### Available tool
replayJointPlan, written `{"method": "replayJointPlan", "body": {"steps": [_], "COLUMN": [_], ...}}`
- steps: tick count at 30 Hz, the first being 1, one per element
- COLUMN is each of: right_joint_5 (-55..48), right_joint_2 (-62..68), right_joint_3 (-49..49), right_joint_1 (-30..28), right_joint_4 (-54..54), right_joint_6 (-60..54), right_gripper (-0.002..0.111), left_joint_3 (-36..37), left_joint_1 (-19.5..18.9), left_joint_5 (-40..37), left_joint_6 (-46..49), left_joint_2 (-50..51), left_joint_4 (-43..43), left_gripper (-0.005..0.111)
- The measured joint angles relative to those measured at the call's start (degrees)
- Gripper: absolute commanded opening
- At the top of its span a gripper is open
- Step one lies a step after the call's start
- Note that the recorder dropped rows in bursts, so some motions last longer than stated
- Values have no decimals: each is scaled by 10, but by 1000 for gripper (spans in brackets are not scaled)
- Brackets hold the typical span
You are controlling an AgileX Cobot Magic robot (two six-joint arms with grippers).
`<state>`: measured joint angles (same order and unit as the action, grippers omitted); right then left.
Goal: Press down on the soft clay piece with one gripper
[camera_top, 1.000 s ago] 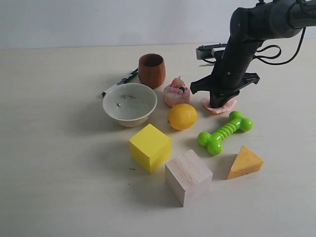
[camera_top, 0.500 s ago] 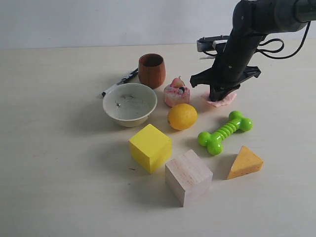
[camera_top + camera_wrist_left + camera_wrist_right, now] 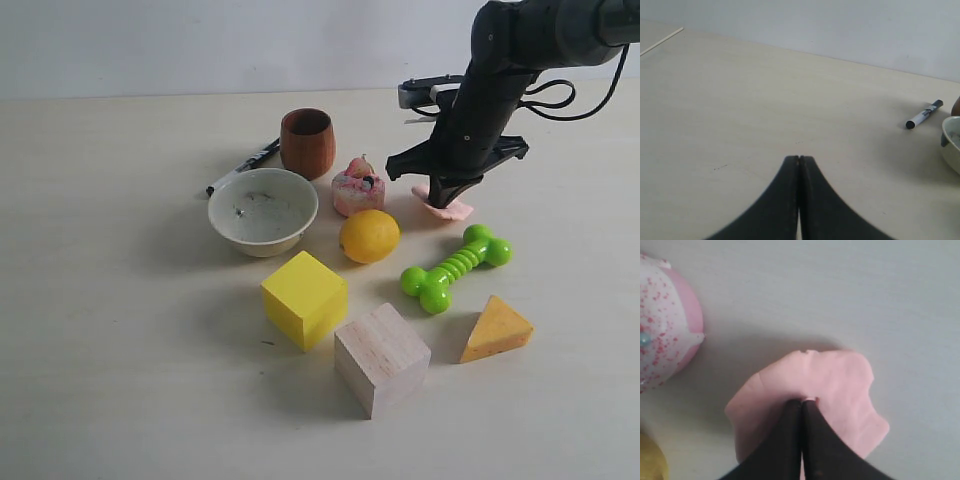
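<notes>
The soft clay piece [image 3: 453, 209] is a thin pale pink patty lying right of the pink cake chunk. My right gripper [image 3: 440, 201] points down onto it, jaws shut. In the right wrist view the black fingertips [image 3: 801, 401] rest in a dent at the middle of the clay [image 3: 840, 380], whose ragged edges spread around them. A sliver of pink shows at the tip seam. My left gripper [image 3: 799, 158] is shut with nothing in it, over bare table, and is out of the exterior view.
Beside the clay are the cake chunk [image 3: 357, 188], a lemon [image 3: 369, 236] and a green bone toy [image 3: 456, 267]. A bowl [image 3: 263, 210], brown cup [image 3: 307, 142] and marker [image 3: 243, 166] stand to the left. A yellow cube [image 3: 304, 298], wooden cube [image 3: 381, 358] and orange wedge [image 3: 496, 329] are in front.
My right gripper has risen a little and drawn back from its lowest position. The clay stays at its tips and has shifted slightly with them.
</notes>
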<state>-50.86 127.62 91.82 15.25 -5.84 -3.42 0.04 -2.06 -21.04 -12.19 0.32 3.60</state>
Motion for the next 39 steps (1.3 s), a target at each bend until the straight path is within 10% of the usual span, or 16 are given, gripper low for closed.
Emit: {"method": "replayJointPlan", "body": {"steps": [10, 19, 39], "right_joint_5": [0, 2, -2], "right_joint_2": [0, 0, -42], "right_joint_3": [0, 0, -1], "right_joint_1": [0, 0, 0], "right_joint_4": [-5, -5, -4], "right_joint_6": [0, 0, 0], "right_gripper": [26, 6, 5], "left_joint_3": [0, 0, 0], "left_joint_1": [0, 0, 0], "left_joint_5": [0, 0, 0], "left_joint_6": [0, 0, 0], "left_joint_2": [0, 0, 0], "left_joint_4": [0, 0, 0], "left_gripper": [0, 0, 0]}}
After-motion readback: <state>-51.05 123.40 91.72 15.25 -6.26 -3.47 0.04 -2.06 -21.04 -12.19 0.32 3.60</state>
